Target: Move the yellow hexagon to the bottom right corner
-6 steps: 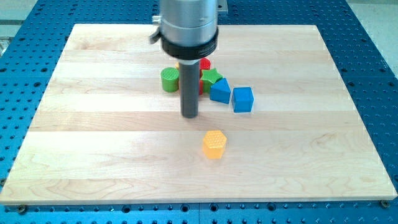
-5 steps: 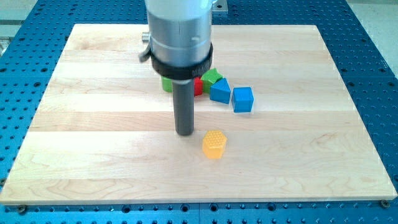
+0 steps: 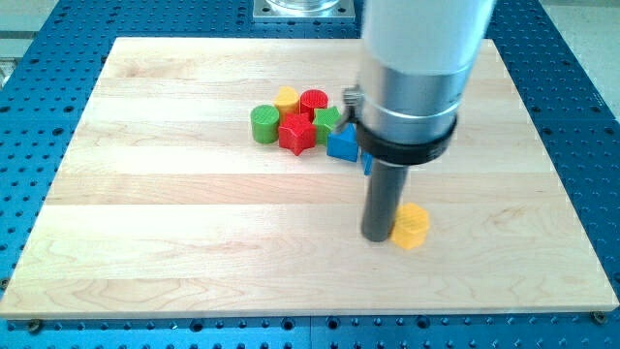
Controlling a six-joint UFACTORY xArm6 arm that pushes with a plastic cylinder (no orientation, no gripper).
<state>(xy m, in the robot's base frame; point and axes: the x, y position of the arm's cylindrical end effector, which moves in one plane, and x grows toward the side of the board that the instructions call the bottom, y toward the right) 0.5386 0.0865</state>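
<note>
The yellow hexagon (image 3: 412, 226) sits on the wooden board (image 3: 174, 223), right of centre and in the lower half. My tip (image 3: 378, 237) rests on the board right against the hexagon's left side. The rod and the arm's grey body rise above it and hide part of the blue blocks behind.
A cluster of blocks lies above centre: a green cylinder (image 3: 263, 124), a yellow block (image 3: 287, 98), a red cylinder (image 3: 314, 102), a red star (image 3: 297, 135), a green block (image 3: 327, 119) and a blue block (image 3: 342, 144). Another blue block is mostly hidden behind the rod.
My tip has swept right and slightly down, from left of the hexagon. The yellow hexagon has slid about 80 pixels to the right with it.
</note>
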